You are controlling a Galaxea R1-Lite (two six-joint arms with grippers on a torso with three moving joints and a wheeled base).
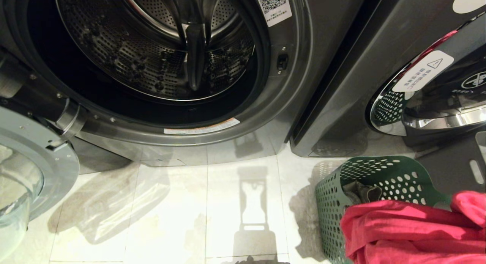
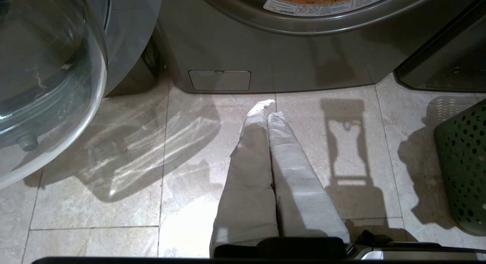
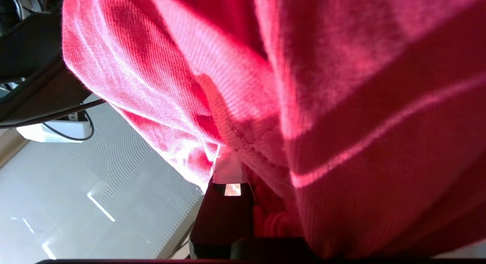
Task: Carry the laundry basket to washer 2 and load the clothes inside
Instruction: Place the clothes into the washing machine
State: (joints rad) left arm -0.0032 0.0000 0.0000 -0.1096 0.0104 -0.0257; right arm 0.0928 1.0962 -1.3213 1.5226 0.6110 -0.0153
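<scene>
The green perforated laundry basket stands on the floor at the lower right, in front of the gap between two machines. A red garment bulges up above its rim. In the right wrist view my right gripper is shut on this red garment, which drapes over the fingers and hides one of them. A dark piece of clothing lies inside the basket. The washer's drum gapes open straight ahead. My left gripper hangs shut and empty over the tiles, left of the basket.
The washer's glass door is swung open at the left. A second machine with its round door stands at the right. Pale floor tiles lie between the washer front and me.
</scene>
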